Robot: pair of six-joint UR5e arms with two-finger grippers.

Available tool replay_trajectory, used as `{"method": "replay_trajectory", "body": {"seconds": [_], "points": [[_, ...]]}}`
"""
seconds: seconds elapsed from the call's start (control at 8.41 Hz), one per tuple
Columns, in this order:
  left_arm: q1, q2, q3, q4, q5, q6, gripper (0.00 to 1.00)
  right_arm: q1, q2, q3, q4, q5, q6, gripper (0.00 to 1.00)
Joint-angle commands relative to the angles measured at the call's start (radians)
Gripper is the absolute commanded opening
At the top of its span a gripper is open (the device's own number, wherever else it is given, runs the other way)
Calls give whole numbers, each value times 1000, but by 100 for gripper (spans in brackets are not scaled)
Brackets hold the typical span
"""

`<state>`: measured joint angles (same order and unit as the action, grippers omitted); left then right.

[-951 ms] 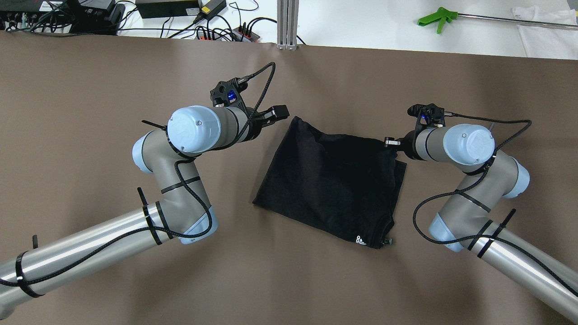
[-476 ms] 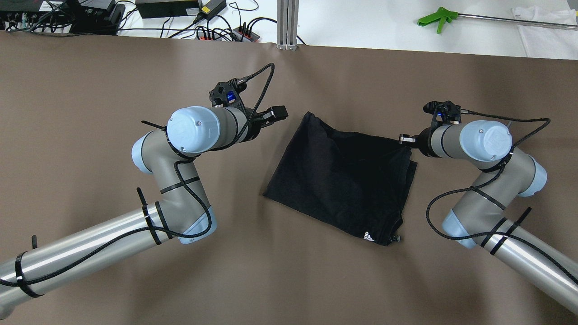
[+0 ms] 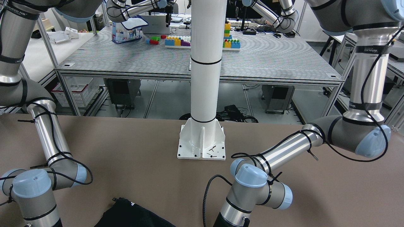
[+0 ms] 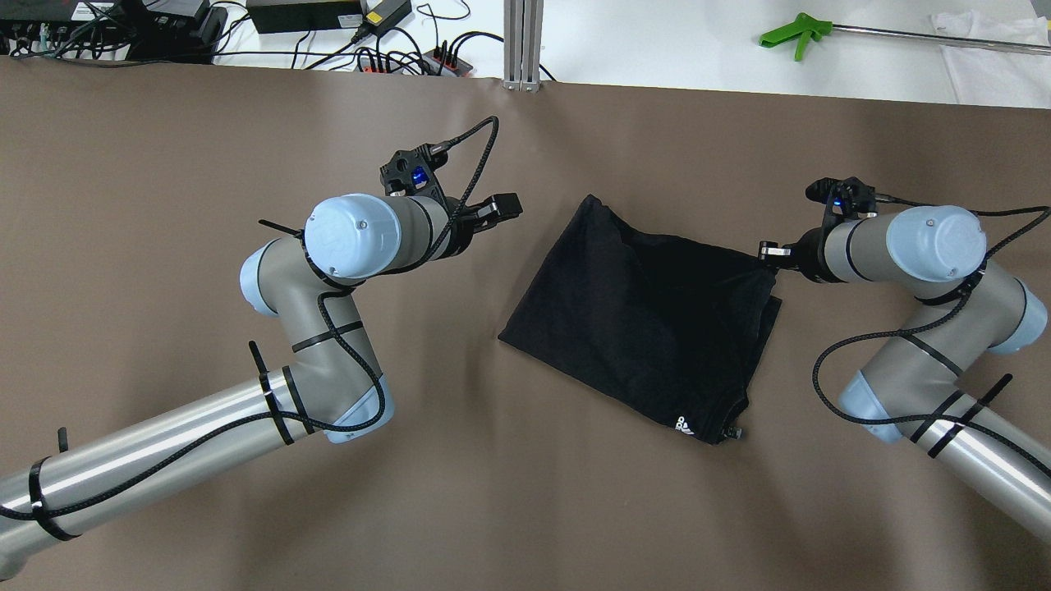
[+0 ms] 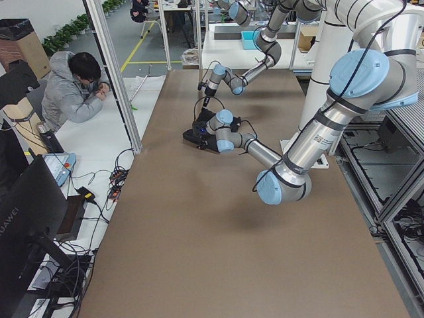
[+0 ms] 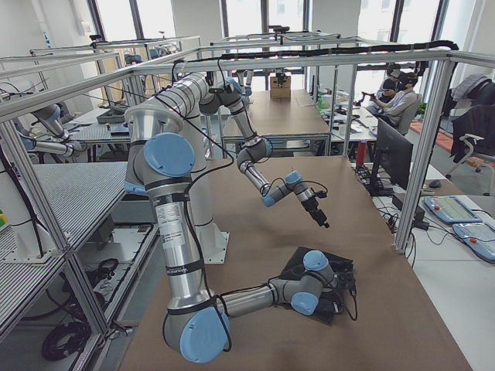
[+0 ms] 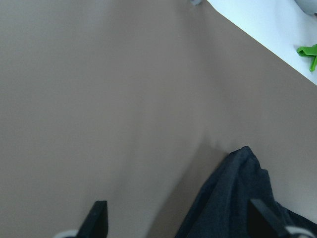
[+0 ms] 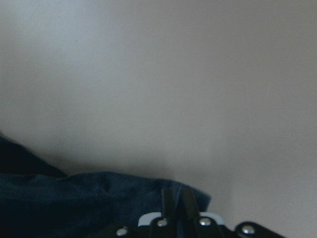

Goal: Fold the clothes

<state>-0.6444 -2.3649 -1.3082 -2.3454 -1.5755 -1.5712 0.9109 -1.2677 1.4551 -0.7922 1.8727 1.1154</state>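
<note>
Right fingers (image 8: 167, 206) pinch the shirt's (image 4: 649, 320) edge, left fingers (image 7: 99, 218) hang spread; pull low and slow along the bench (image 4: 493, 509) so nothing bunches.

Bare counter (image 4: 164, 164) is stretching wide all around the shirt (image 4: 649, 320). The left pincer (image 4: 507, 207), jaws spread, is hanging just off its far-left corner; right pincer (image 4: 765, 250) is clamping the far-right corner, blocking that side.
</note>
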Motion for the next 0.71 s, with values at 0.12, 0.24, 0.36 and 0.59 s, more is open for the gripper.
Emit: {"method": "replay_trajectory", "body": {"seconds": [0.12, 0.24, 0.36, 0.59], "points": [[-29, -1, -17, 0, -9, 60, 100, 87, -22, 2, -4, 32, -63, 95], [-62, 18, -29, 8, -27, 81, 100, 154, -36, 4, -48, 55, -144, 95], [-108, 59, -45, 8, -64, 159, 100, 207, -41, 2, -114, 78, -299, 95], [-240, 252, -159, 11, -214, 369, 100, 319, -96, 1, -215, 76, -687, 95]]}}
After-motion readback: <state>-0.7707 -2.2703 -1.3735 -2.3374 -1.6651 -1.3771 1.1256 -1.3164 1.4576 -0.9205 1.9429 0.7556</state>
